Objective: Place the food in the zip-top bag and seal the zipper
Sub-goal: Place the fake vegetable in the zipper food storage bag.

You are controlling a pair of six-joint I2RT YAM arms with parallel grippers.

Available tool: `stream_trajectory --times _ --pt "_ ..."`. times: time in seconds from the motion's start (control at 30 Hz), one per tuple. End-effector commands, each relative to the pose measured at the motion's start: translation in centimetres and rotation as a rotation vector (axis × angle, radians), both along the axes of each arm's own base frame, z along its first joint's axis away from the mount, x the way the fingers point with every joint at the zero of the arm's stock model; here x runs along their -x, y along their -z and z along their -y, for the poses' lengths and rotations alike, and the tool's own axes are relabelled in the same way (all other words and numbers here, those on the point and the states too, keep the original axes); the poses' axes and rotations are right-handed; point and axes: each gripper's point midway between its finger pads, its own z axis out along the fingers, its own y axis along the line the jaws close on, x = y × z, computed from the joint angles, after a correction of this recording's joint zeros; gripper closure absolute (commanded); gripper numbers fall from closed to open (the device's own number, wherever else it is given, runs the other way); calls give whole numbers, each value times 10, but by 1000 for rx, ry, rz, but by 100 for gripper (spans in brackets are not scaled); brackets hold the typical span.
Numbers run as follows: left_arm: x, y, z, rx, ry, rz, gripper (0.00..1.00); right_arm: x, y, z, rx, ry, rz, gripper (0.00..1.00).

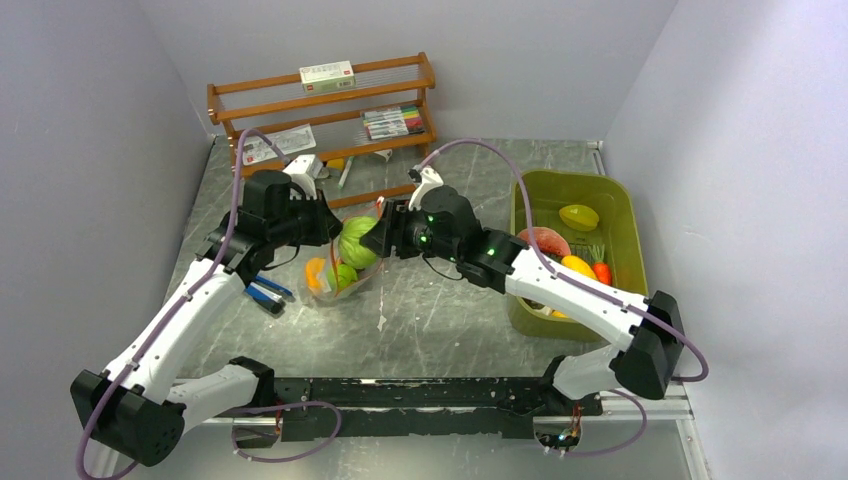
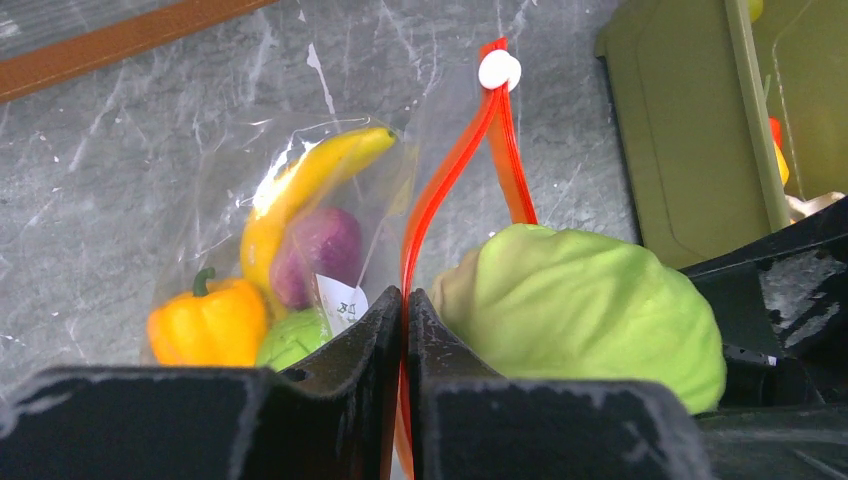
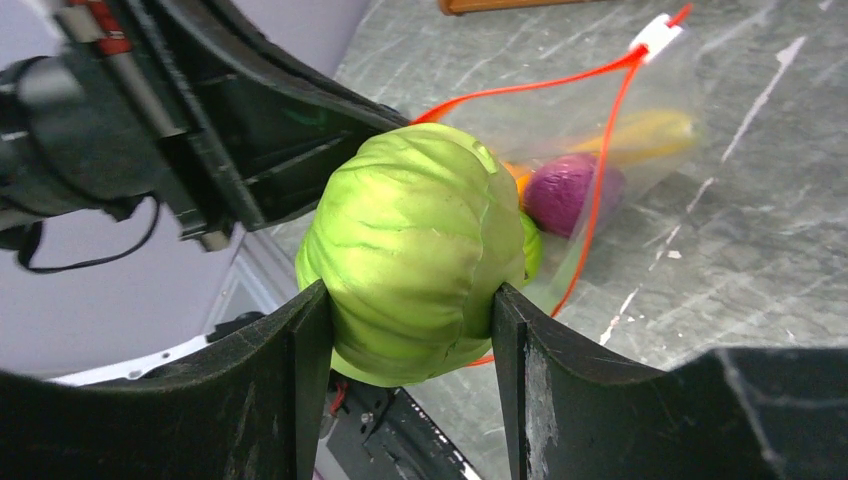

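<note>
Two jaw-pairs, desk (image 1: 450, 320) middle: our left jaws pressed together on the zipper (image 2: 445, 185) of the zip-top bag (image 2: 225, 165); our right jaws pinch a green cabbage (image 3: 415, 250) just beside that strip, at the bag's open mouth.

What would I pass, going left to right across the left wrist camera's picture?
Orange pepper → yellow banana → red zipper strip → green cabbage → olive-green bin. The purple piece overlaps the banana, so it is left out.
</note>
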Motion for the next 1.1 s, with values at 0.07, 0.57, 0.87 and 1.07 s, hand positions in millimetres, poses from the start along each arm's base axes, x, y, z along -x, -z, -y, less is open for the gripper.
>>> stream_trajectory --times 0.07,0.57,0.87,1.07 --pt "-5 -19 2 17 -9 46 93 -3 -4 -2 -16 40 4 50" --pt "-4 -29 1 34 -19 67 93 -11 34 -21 66 61 -67 46" --pt "-2 -29 -1 32 -26 67 93 -22 19 -17 161 92 -24 25" --pt "-2 -25 1 33 -15 52 93 -10 -3 6 108 122 -19 18"
